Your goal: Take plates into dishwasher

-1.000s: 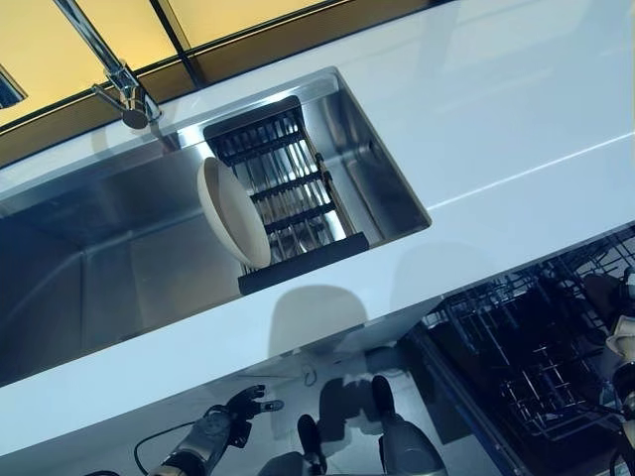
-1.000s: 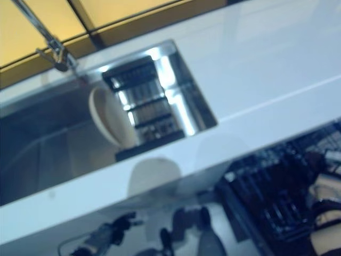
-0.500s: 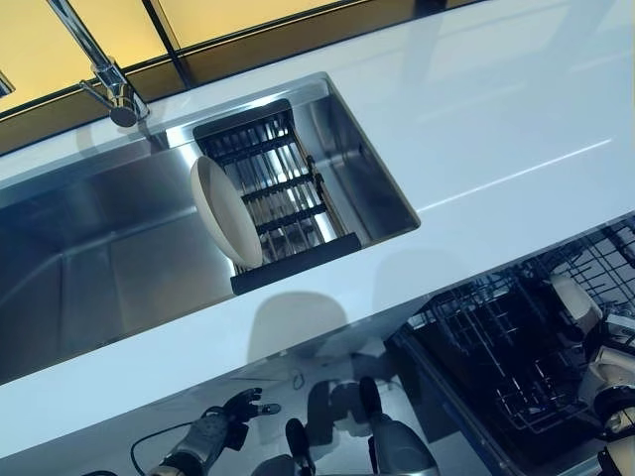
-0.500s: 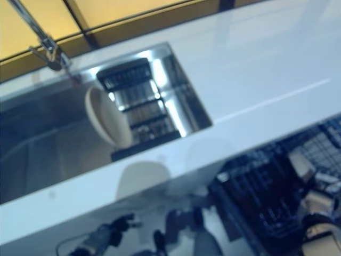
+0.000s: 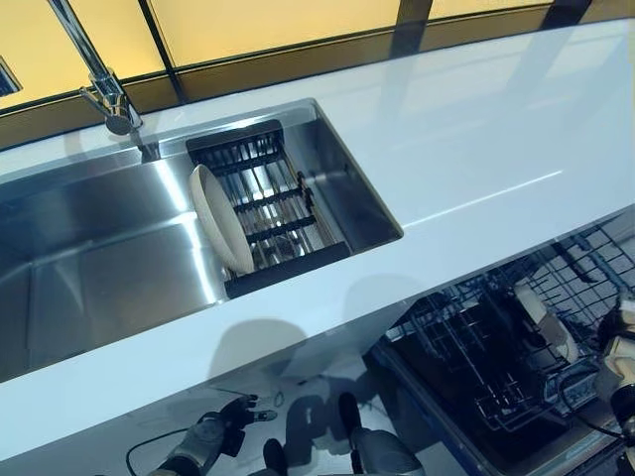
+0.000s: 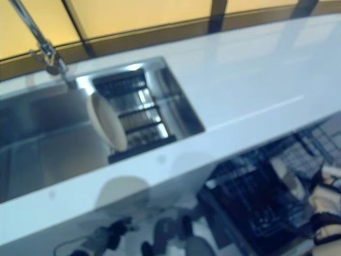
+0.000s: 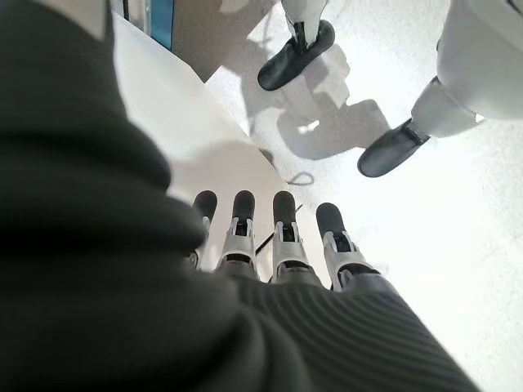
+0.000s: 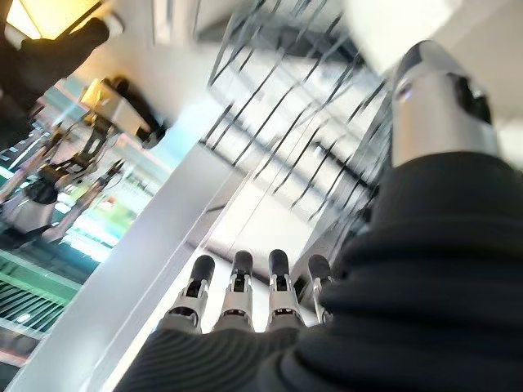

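A cream plate [image 5: 220, 218] stands on edge in the black drying rack [image 5: 268, 213] inside the steel sink [image 5: 99, 258]. A second plate [image 5: 544, 319] appears slotted in the dishwasher rack [image 5: 496, 367], just beside the right hand [image 8: 245, 302], whose fingers are extended and empty. The left hand [image 7: 270, 245] hangs relaxed and open below the counter. The plate is judged rigid, breakable and slick; its exposed upper rim is best pinched.

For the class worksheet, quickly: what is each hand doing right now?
Left hand: open, fingers straight, holding nothing.
Right hand: open, fingers straight, holding nothing.
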Tool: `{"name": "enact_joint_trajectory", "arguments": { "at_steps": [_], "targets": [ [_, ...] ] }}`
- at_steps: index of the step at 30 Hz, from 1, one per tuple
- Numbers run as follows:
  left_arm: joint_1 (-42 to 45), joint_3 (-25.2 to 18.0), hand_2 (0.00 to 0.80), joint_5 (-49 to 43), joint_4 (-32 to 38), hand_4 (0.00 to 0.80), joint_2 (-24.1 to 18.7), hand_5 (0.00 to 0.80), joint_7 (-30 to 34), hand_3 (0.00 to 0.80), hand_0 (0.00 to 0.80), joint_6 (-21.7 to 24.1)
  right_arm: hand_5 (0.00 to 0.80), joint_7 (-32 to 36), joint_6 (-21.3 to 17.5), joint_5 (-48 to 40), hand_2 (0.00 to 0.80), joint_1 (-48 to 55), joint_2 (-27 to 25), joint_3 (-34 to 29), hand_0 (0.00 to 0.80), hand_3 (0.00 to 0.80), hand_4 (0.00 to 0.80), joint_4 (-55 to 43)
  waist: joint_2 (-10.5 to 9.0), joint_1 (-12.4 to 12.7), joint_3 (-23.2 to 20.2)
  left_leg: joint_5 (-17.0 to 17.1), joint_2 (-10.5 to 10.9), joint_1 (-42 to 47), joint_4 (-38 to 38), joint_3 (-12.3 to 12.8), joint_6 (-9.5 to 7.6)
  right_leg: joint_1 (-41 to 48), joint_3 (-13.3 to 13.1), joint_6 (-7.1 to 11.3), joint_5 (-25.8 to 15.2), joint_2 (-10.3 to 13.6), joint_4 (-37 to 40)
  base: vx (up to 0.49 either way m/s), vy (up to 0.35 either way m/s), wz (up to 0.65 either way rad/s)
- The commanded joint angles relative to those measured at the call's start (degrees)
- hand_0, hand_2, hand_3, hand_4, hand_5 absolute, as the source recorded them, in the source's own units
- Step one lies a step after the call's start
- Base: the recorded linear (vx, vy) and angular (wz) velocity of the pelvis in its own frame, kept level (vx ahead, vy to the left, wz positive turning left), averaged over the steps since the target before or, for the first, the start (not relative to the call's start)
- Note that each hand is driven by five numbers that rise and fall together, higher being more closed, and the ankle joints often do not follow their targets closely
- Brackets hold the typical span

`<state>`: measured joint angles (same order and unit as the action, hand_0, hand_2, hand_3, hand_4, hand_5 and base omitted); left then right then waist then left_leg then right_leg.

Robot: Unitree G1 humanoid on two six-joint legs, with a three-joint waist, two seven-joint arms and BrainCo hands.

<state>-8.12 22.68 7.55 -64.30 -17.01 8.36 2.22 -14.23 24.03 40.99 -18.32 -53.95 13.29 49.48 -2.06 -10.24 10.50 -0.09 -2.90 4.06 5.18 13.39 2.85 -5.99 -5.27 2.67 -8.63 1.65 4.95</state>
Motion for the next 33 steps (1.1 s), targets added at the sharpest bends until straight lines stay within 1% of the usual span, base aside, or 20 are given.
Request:
{"name": "enact_joint_trajectory", "arguments": {
  "at_steps": [1, 2, 3, 5, 6, 8, 11, 13, 14, 16, 17, 19, 20, 23, 24, 25, 26, 27, 30, 33],
  "targets": [
    [-1.5, -2.3, 0.0, 0.6, -2.2, 0.0, -1.8, 0.0, -0.7, 0.0, 0.0, -0.8, 0.0, -1.5, 1.2, -2.9, 0.0, -2.1, -9.0, -3.3, 0.0, 0.0, 0.0, -1.3, -3.26, -0.7, -2.3, -2.3, -1.9, 2.2, -0.2, -2.0, -1.5, 0.1, -1.9, 5.75, -1.1, 1.3, 0.0, 0.036, 0.004, -0.16],
    [-1.5, -2.3, 0.0, 1.2, -2.0, 0.0, -2.0, 0.0, -0.9, 0.0, 0.0, -1.2, 0.0, -1.8, 0.3, -5.5, 0.0, -2.7, -11.5, -4.5, 0.0, 0.0, 0.0, -2.6, -3.58, -0.8, -2.4, -2.3, -2.0, 2.3, -0.2, -2.0, -1.53, 0.2, -2.0, 5.77, -1.1, 1.3, 0.0, 0.027, 0.005, -0.11],
    [-1.5, -2.3, 0.0, 1.3, -1.9, 0.0, -2.0, 0.0, -1.0, 0.0, 0.0, -1.3, 0.0, -1.5, 0.2, -5.6, 0.0, -2.8, -12.0, -4.7, 0.0, 0.0, 0.0, -2.9, -3.6, -0.8, -2.4, -2.3, -2.0, 2.3, -0.2, -2.0, -1.53, 0.2, -2.0, 5.77, -1.1, 1.2, 0.0, 0.028, 0.005, -0.04],
    [-1.6, -2.3, 0.0, 2.6, -1.8, 0.0, -2.4, 0.0, -1.7, 0.0, 0.0, -1.7, 0.0, -1.6, -1.9, -8.7, 0.0, -5.1, -16.7, -6.1, 0.0, 0.0, 0.0, -4.9, -4.09, -0.8, -2.6, -2.2, -2.1, 2.5, -0.2, -2.1, -1.5, 0.5, -2.1, 5.74, -1.0, 1.1, -0.1, 0.016, 0.003, -0.01],
    [-1.6, -2.3, 0.0, 3.0, -1.7, 0.0, -2.4, 0.0, -1.9, 0.0, 0.0, -1.8, 0.0, -2.0, -2.0, -9.1, 0.0, -5.7, -17.6, -6.0, 0.0, 0.0, 0.0, -5.3, -4.13, -0.9, -2.7, -2.2, -2.1, 2.5, -0.2, -2.2, -1.51, 0.6, -2.2, 5.72, -1.0, 1.1, -0.1, 0.036, 0.009, -0.03],
    [-1.6, -2.5, 0.0, 4.0, -1.9, 0.0, -2.6, 0.0, -2.7, 0.0, 0.0, -2.2, 0.0, -0.7, -4.5, -9.9, 0.0, -10.5, -22.7, -5.1, 0.0, 0.0, 0.0, -6.6, -4.58, -0.6, -3.0, -2.1, -2.0, 2.5, -0.2, -2.5, -1.43, 0.8, -2.1, 5.63, -0.8, 1.2, -0.1, 0.033, 0.01, -0.01],
    [-1.4, -2.6, 0.0, 5.2, -2.3, 0.0, -2.6, 0.0, -3.7, 0.0, 0.0, -2.1, 0.0, 0.5, -8.4, -9.7, 0.0, -18.3, -27.2, -1.1, 0.0, 0.0, 0.0, -8.6, -4.92, -0.1, -3.1, -1.9, -1.8, 2.2, -0.2, -3.2, -1.29, 1.1, -1.6, 5.44, -0.5, 1.3, -0.2, 0.0, 0.0, 0.0],
    [-1.3, -2.3, 0.0, 5.8, -2.3, 0.0, -2.9, 0.0, -4.2, 0.0, 0.0, -2.1, 0.0, 1.6, -10.0, -9.7, 0.0, -25.8, -30.1, 4.2, 0.0, 0.0, 0.0, -10.4, -5.26, 0.7, -3.1, -1.5, -1.6, 1.8, -0.2, -3.8, -1.17, 1.5, -1.2, 5.27, -0.1, 1.4, -0.3, 0.0, 0.0, 0.0],
    [-1.3, -2.2, 0.0, 5.9, -2.4, 0.0, -3.0, 0.0, -4.2, 0.0, 0.0, -2.1, 0.0, 1.2, -11.9, -10.2, 0.0, -29.5, -30.8, 7.2, 0.0, 0.0, 0.0, -10.4, -5.39, 1.1, -3.0, -1.4, -1.5, 1.7, -0.2, -4.1, -1.1, 1.7, -0.8, 5.22, 0.0, 1.6, -0.4, 0.0, 0.0, 0.0],
    [-1.4, -1.8, 0.0, 6.5, -2.7, 0.0, -3.1, 0.0, -4.6, 0.0, 0.0, -1.8, 0.0, 0.6, -13.7, -10.7, 0.0, -36.4, -31.7, 12.9, 0.0, 0.0, 0.0, -11.1, -5.63, 1.8, -3.0, -1.2, -1.2, 1.3, -0.2, -4.9, -1.11, 1.9, -0.2, 5.06, 0.2, 1.7, -0.4, -0.006, -0.009, 0.07],
    [-1.4, -1.7, 0.0, 6.7, -2.9, 0.0, -3.3, 0.0, -4.7, 0.0, 0.0, -1.6, 0.0, -0.2, -16.1, -11.1, 0.0, -44.5, -30.9, 19.8, 0.0, 0.0, 0.0, -11.3, -5.88, 2.7, -3.0, -1.0, -1.0, 0.9, -0.2, -5.7, -0.94, 2.3, 0.7, 4.98, 0.5, 2.0, -0.2, -0.01, -0.013, 0.13],
    [-1.4, -1.5, 0.0, 7.5, -3.2, 0.0, -3.3, 0.0, -4.9, 0.0, 0.0, -1.3, 0.0, 0.1, -18.3, -9.9, 0.0, -55.5, -29.8, 29.7, 0.0, 0.0, 0.0, -12.0, -5.83, 3.4, -3.1, -0.8, -0.7, 0.5, -0.2, -6.6, -0.82, 2.5, 1.6, 4.9, 0.5, 2.2, 0.0, -0.006, -0.011, 0.17],
    [-1.3, -1.6, 0.0, 7.8, -3.3, 0.0, -3.0, 0.0, -5.1, 0.0, 0.0, -1.2, 0.0, -0.2, -19.7, -9.5, 0.0, -59.6, -28.7, 33.7, 0.0, 0.0, 0.0, -11.9, -5.63, 3.9, -3.1, -0.7, -0.6, 0.3, -0.2, -7.1, -0.75, 2.6, 2.1, 4.83, 0.6, 2.4, 0.0, 0.003, -0.006, 0.18],
    [-0.9, -2.0, 0.0, 8.9, -3.2, 0.0, -2.4, 0.0, -5.4, 0.0, 0.0, -1.1, 0.0, -1.0, -22.9, -7.4, 0.0, -67.4, -25.7, 41.2, 0.0, 0.0, 0.0, -13.3, -5.27, 5.2, -3.2, -0.3, -0.2, -0.2, -0.2, -8.4, -0.69, 3.1, 3.5, 4.66, 1.0, 2.7, 0.0, 0.026, -0.001, 0.25],
    [-0.7, -2.2, 0.0, 9.0, -3.3, 0.0, -2.3, 0.0, -5.3, 0.0, 0.0, -0.9, 0.0, -1.4, -23.6, -6.6, 0.0, -68.3, -24.8, 42.0, 0.0, 0.0, 0.0, -13.7, -5.27, 5.7, -3.1, -0.2, -0.1, -0.3, -0.2, -8.8, -0.66, 3.3, 3.8, 4.62, 1.1, 2.8, 0.0, 0.059, 0.004, 0.31],
    [-0.3, -2.7, 0.0, 9.4, -3.3, 0.0, -2.0, 0.0, -5.3, 0.0, 0.0, -0.8, 0.0, -2.5, -26.3, -5.2, 0.0, -69.5, -23.3, 43.0, 0.0, 0.0, 0.0, -15.1, -5.07, 6.2, -3.1, 0.0, 0.0, -0.5, -0.2, -9.3, -0.6, 3.5, 4.5, 4.56, 1.3, 3.0, 0.0, 0.061, 0.004, 0.21],
    [-0.2, -2.8, 0.0, 9.6, -3.3, 0.0, -1.9, 0.0, -5.4, 0.0, 0.0, -0.9, 0.0, -2.6, -27.1, -4.2, 0.0, -70.1, -22.3, 43.5, 0.0, 0.0, 0.0, -16.5, -5.09, 6.7, -3.1, 0.1, 0.1, -0.7, -0.2, -9.7, -0.59, 3.7, 4.9, 4.51, 1.4, 3.1, 0.0, 0.067, 0.004, 0.22],
    [-0.1, -3.1, 0.0, 10.1, -3.2, 0.0, -1.7, 0.0, -5.7, 0.0, 0.0, -1.1, 0.0, -3.0, -29.5, -2.9, 0.0, -70.3, -21.3, 43.5, 0.0, 0.0, 0.0, -18.0, -5.1, 7.2, -3.0, 0.2, 0.2, -0.9, -0.2, -10.0, -0.6, 3.8, 5.3, 4.48, 1.5, 3.2, 0.0, 0.045, -0.005, 0.26],
    [-0.1, -3.5, 0.0, 10.4, -3.1, 0.0, -1.5, 0.0, -6.2, 0.0, 0.0, -1.2, 0.0, -3.3, -33.2, 0.9, 0.0, -70.5, -18.5, 43.6, 0.0, 0.0, 0.0, -22.1, -5.24, 8.8, -2.1, 0.9, 0.4, -2.3, -0.2, -11.4, -0.59, 3.7, 6.8, 4.48, 1.6, 3.5, 0.0, -0.011, -0.026, 0.34],
    [-0.8, -4.1, 0.0, 11.2, -3.0, 0.0, -1.6, 0.0, -6.9, 0.0, 0.0, -0.7, 0.0, -4.9, -34.4, 4.8, 0.0, -71.0, -16.2, 44.5, 0.0, 0.0, 0.0, -25.7, -5.41, 10.4, -0.6, 1.8, 0.9, -4.9, -0.2, -12.8, -0.51, 2.6, 8.3, 4.52, 1.4, 3.7, 0.0, -0.132, -0.033, 0.35]
  ]
}}
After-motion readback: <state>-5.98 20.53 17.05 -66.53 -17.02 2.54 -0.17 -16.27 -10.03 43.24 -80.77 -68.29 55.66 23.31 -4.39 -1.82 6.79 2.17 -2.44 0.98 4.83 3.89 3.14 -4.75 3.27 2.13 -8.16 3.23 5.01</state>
